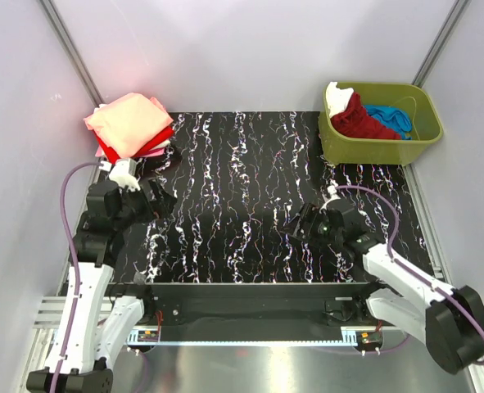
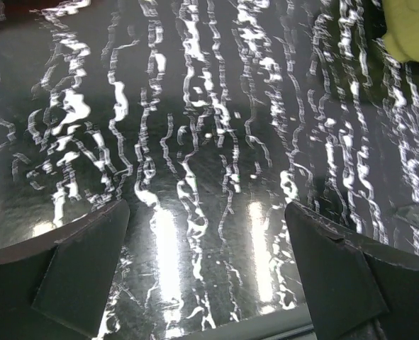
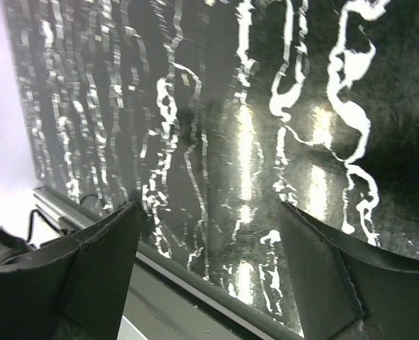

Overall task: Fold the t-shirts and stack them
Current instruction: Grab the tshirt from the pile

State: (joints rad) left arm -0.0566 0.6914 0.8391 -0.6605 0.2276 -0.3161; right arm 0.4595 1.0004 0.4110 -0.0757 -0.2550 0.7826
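Note:
Folded t-shirts lie stacked at the table's far left corner: a salmon-pink one [image 1: 128, 120] on top, a bright red one [image 1: 115, 151] and a pink edge beneath. More t-shirts sit crumpled in the olive-green tub [image 1: 413, 131]: a dark red one [image 1: 361, 121], a white one [image 1: 337, 96] and a blue one [image 1: 391, 117]. My left gripper [image 1: 156, 199] hovers open over the bare mat just in front of the stack, nothing between its fingers [image 2: 81, 273]. Toward the right, my right gripper [image 1: 305, 223] is open and empty above the mat, fingers [image 3: 322, 276] spread wide.
The black white-veined mat [image 1: 242, 196] covers the table. Its near edge and a metal rail [image 3: 188, 294] show under the right gripper. Pale walls close in the left, back and right sides. The tub's yellow-green corner [image 2: 411, 32] shows at the left wrist view's upper right.

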